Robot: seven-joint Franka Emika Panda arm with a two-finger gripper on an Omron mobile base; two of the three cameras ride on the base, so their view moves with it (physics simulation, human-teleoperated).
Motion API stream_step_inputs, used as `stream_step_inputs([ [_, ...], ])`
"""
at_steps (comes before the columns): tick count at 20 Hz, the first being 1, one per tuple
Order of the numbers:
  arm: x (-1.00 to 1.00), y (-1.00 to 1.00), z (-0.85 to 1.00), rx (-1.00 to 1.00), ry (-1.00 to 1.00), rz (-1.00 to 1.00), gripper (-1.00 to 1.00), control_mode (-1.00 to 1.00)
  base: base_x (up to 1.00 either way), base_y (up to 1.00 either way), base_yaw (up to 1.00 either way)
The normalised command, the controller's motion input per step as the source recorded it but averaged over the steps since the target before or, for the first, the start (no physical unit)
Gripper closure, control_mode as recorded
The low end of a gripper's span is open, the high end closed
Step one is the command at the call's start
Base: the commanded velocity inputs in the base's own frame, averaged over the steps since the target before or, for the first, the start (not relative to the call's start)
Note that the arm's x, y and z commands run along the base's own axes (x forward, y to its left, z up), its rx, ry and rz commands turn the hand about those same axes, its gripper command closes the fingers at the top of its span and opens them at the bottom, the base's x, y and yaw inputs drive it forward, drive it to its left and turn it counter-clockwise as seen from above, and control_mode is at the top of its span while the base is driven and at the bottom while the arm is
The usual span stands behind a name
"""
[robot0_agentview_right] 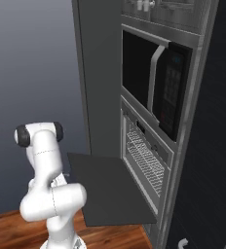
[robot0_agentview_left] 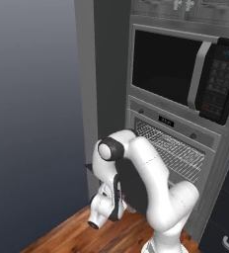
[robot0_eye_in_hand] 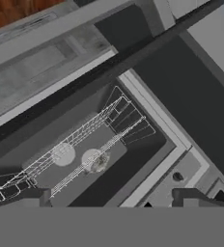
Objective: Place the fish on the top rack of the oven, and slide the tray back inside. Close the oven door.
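Observation:
The oven (robot0_agentview_left: 175, 121) stands under the microwave with its oven door (robot0_agentview_right: 110, 187) swung down flat and open. Inside the cavity lies the silver wire top rack (robot0_agentview_left: 171, 148) (robot0_agentview_right: 145, 156), within the frame. The hand view looks slantwise into the cavity, where the wire rack (robot0_eye_in_hand: 85, 135) crosses the middle. My gripper (robot0_eye_in_hand: 114, 198) is open, some way in front of the cavity with nothing between its fingertips (robot0_eye_in_hand: 33, 197). The arm is folded low, to the left of the door. The fish is out of view.
A black microwave (robot0_agentview_left: 185, 69) with a keypad sits right above the oven. A tall grey cabinet side (robot0_agentview_right: 98, 73) runs along the oven's left. The open door juts out over the wood floor (robot0_agentview_left: 77, 232), close to my arm. Dark cabinets stand at the right.

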Motion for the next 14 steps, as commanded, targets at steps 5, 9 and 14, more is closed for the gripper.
stream_step_inputs([
  [5, 0.61, 0.00, -0.88, 0.00, 0.00, 0.00, -1.00, -1.00, 0.00, 0.00, 0.00],
  [9, 0.25, 0.25, -1.00, -0.02, -0.07, 0.00, -1.00, -1.00, 0.00, 0.00, 0.00],
  [14, 0.00, 0.67, -0.64, -0.03, -0.04, 0.00, -1.00, -1.00, 0.00, 0.00, 0.00],
])
